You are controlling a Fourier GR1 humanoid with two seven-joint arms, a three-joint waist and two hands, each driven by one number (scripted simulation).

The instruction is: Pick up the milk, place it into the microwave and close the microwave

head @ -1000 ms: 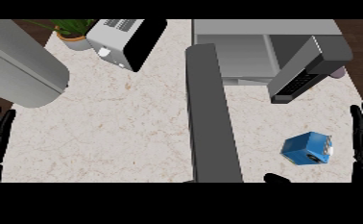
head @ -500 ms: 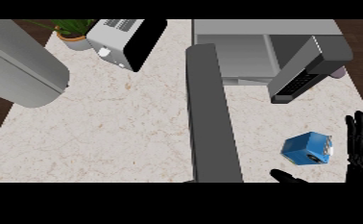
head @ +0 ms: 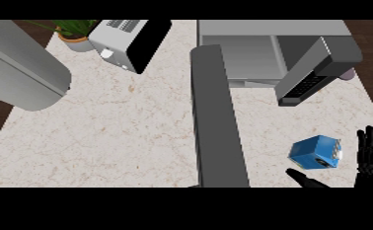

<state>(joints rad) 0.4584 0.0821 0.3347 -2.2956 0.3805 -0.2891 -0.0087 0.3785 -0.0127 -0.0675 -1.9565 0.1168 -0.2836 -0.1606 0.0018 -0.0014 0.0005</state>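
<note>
The milk (head: 316,152) is a small blue carton with a white label, standing on the speckled counter at the lower right. My right hand (head: 363,156) comes in at the lower right corner, open, with straight fingers just right of the carton and the thumb (head: 306,180) below it. No finger curls round the carton. The microwave (head: 241,51) sits at the top right with its grey cavity showing. Its long grey door (head: 215,125) stands open, reaching down the middle of the view. A dark button panel (head: 315,73) slants at its right side. My left hand does not show.
A silver toaster (head: 130,44) and a potted plant (head: 73,34) stand at the top left. A large grey rounded shape (head: 29,73) covers the left edge. The open door divides the counter (head: 116,135), with the milk on the narrower right part.
My right hand has shifted slightly in the lower right corner, its fingers and thumb now closer to the milk. The carton and the microwave door have not moved.
</note>
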